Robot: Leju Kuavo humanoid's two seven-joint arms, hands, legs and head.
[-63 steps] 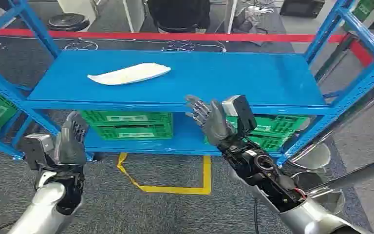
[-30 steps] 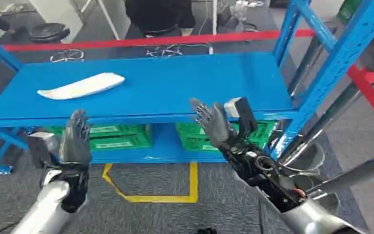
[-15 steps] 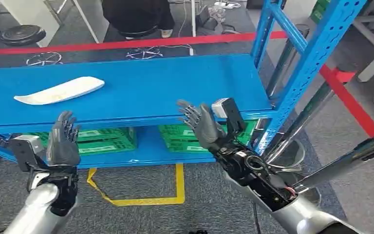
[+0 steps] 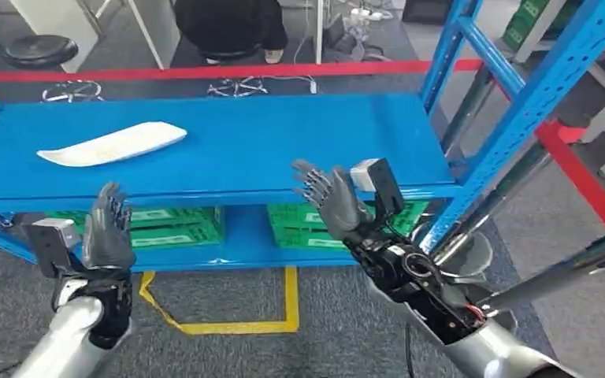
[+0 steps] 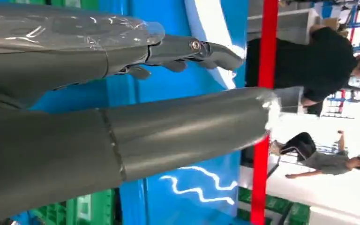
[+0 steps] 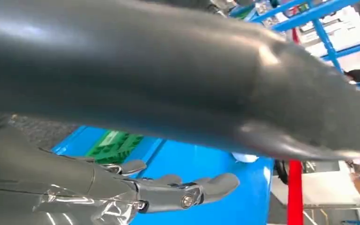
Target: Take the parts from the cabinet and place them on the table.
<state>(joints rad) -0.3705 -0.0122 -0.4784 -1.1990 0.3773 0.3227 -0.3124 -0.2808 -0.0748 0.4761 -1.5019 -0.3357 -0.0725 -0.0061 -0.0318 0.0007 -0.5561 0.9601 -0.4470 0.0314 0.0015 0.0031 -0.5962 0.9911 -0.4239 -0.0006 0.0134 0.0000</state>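
Both hands are up, fingers spread and holding nothing: left hand (image 4: 107, 228) and right hand (image 4: 332, 200) poised before the shelf (image 4: 299, 142). The white part (image 4: 112, 144) lies on it, nearer the left hand, likeliest to reach.

Both arms are silver at the forearm, the smooth shell giving way toward the wrist to black open mechanism; on the right arm this shows round black joint housings and thin red wires at about 4 o'clock from the right hand (image 4: 332, 201); a grey box-shaped camera module sits at each wrist; the left hand (image 4: 107, 230) is dark grey with ribbed darker fingers; in the left wrist view a clear glossy film wraps the grey cover, and a small silver screw marks a finger (image 5: 194, 48) pivot.
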